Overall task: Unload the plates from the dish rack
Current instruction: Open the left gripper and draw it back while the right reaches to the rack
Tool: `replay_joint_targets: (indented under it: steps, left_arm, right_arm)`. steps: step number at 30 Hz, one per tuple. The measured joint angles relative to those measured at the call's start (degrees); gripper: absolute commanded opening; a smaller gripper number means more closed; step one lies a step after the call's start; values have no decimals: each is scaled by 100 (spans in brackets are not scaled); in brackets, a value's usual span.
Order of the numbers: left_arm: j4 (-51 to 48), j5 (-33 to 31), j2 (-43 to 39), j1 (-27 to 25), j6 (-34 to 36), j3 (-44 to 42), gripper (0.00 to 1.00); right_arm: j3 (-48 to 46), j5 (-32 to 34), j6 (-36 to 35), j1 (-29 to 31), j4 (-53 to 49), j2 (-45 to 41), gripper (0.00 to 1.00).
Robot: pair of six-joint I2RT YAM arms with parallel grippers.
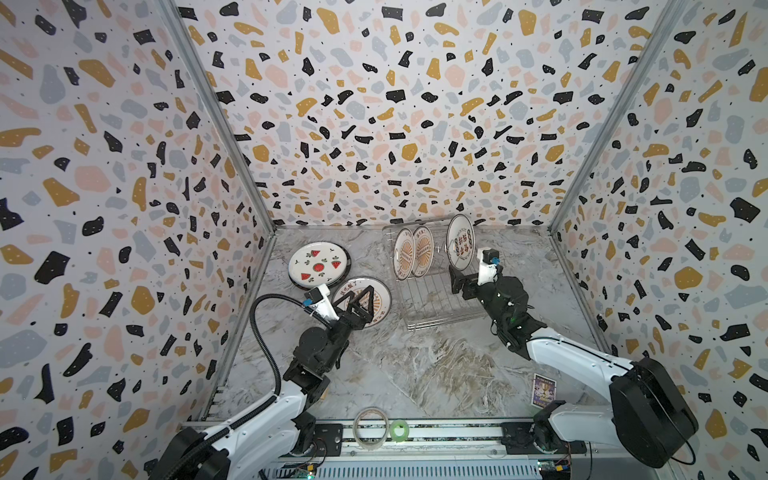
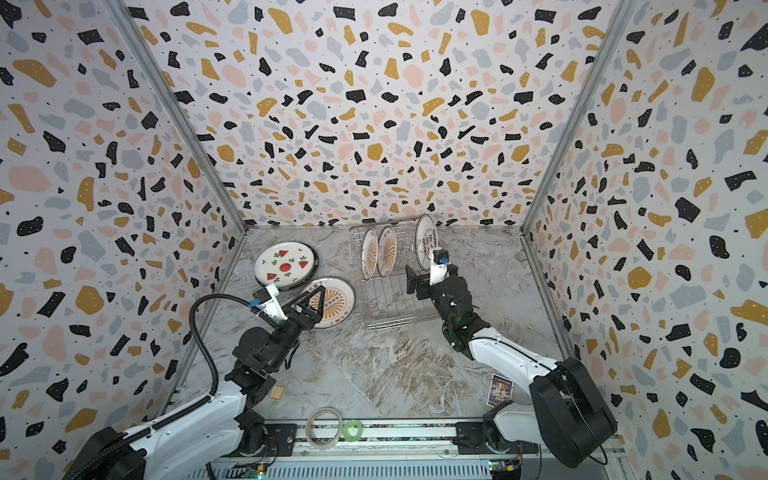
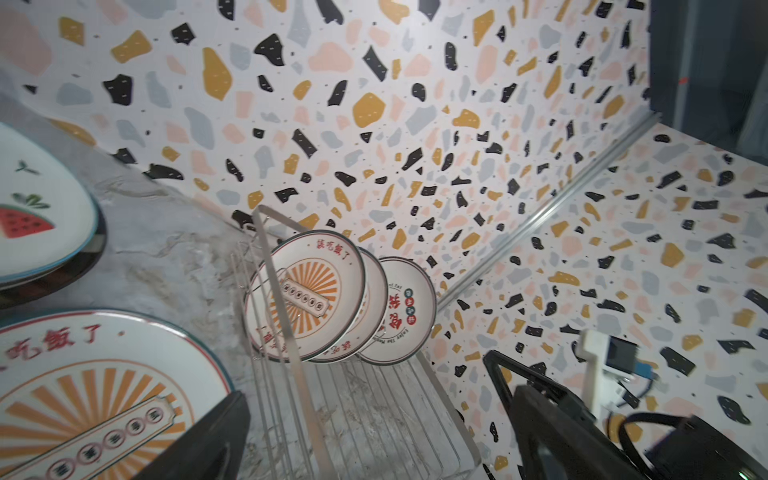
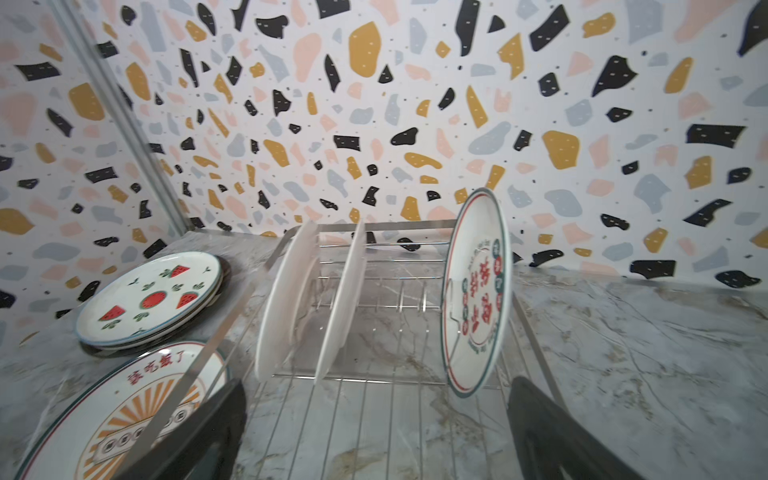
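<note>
The silver wire dish rack (image 1: pixel 434 305) (image 2: pixel 395 309) stands at the back right. Three plates stand upright in it: two orange sunburst plates (image 1: pixel 403 254) (image 3: pixel 301 295) side by side and a red-character plate (image 1: pixel 460 242) (image 4: pixel 478 291) apart from them. Another sunburst plate (image 1: pixel 376 305) (image 3: pixel 83 395) lies flat on the table left of the rack. Behind it a watermelon plate (image 1: pixel 318 264) (image 4: pixel 149 299) rests on a dark one. My left gripper (image 1: pixel 360 300) (image 3: pixel 374 449) hovers open and empty high above the table, near the flat sunburst plate. Over the rack's right side, near the red-character plate, my right gripper (image 1: pixel 462 284) (image 4: pixel 374 449) is open and empty.
Patterned walls close in the marble table on three sides. A clear tape roll (image 1: pixel 370 428) and a green tape roll (image 1: pixel 400 430) lie on the front rail. A printed card (image 1: pixel 544 388) lies by the right arm's base. A small wooden block (image 2: pixel 276 392) sits near the left arm.
</note>
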Motion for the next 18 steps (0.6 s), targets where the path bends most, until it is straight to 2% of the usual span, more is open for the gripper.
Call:
replay_joint_targets:
  steps: [11, 14, 18]
  left_arm:
    - [1145, 992, 743, -205, 780, 264, 100]
    - [1349, 1196, 966, -258, 883, 409, 100]
    - [1453, 1370, 1226, -321, 1019, 616, 100]
  right_arm:
    - [1517, -153, 219, -835, -588, 1305, 99]
    - [2065, -37, 240, -892, -807, 1801, 92]
    - [2684, 214, 243, -901, -1132, 2382, 76]
